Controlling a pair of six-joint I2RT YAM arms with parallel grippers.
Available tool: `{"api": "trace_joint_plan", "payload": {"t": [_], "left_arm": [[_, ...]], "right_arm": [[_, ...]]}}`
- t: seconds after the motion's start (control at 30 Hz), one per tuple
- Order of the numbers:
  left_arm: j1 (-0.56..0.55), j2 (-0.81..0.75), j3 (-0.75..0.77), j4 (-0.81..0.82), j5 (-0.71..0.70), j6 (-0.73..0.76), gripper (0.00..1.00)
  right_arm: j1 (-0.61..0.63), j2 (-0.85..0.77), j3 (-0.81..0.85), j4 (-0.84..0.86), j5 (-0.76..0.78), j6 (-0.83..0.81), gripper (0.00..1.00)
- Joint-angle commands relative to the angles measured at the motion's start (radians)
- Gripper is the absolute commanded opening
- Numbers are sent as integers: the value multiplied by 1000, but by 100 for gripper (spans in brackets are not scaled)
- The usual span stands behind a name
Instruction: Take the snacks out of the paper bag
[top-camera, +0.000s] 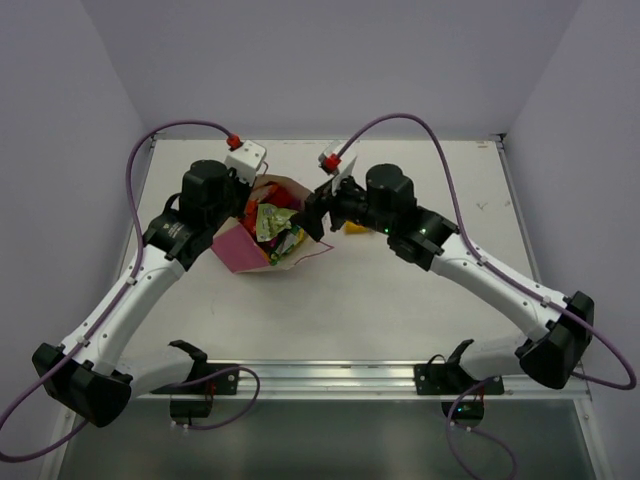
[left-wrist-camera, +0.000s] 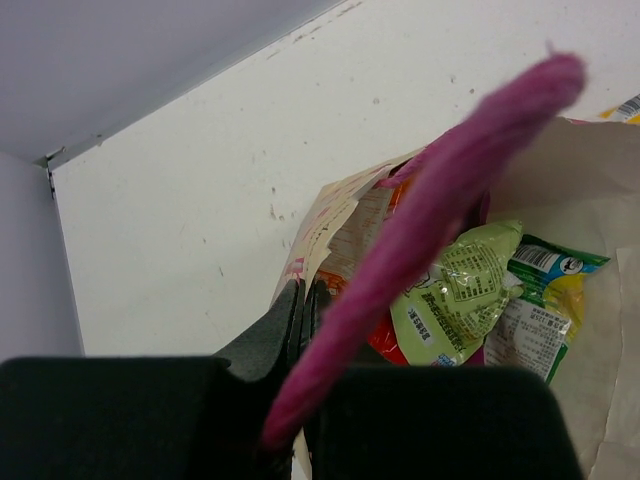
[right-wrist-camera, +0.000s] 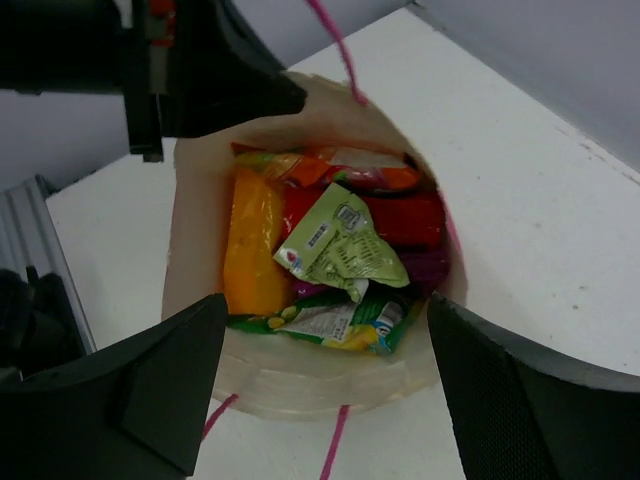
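Note:
The paper bag (top-camera: 243, 250) stands open mid-table with pink sides. Several snacks fill it: a pale green packet (right-wrist-camera: 335, 245), an orange one (right-wrist-camera: 250, 245), a red one (right-wrist-camera: 405, 218), a purple one (right-wrist-camera: 425, 270) and a green-yellow one (right-wrist-camera: 335, 322). My left gripper (left-wrist-camera: 305, 300) is shut on the bag's rim (left-wrist-camera: 325, 225) at its far left side, with a pink cord handle (left-wrist-camera: 430, 220) draped over it. My right gripper (right-wrist-camera: 325, 345) is open, just above the bag's right rim (right-wrist-camera: 320, 385), empty. A yellow packet (top-camera: 354, 227) lies on the table under the right wrist.
The white table (top-camera: 400, 290) has walls behind and at both sides. A metal rail (top-camera: 320, 375) runs along the near edge between the arm bases.

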Motion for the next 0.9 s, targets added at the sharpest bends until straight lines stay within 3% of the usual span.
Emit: {"api": "trace_joint_plan", "payload": {"t": [0.0,0.2,0.53,0.77,0.87], "left_arm": [[1,-36,17,75,21,-15,0],[1,-38,23,72,23,-20,0],[1,-44,28,63,39,-28,0],[1,-47,26,58,40,-28,0],[1,-48,23,56,40,-28,0]], "right_arm": [[61,104,81,8,-52,-132,84],[111,261,147,39,-52,-167,90],[112,430,150,125,141,-167,94],[112,505,158,171,163,-167,93],[112,513,158,179,160,-161,84]]}}
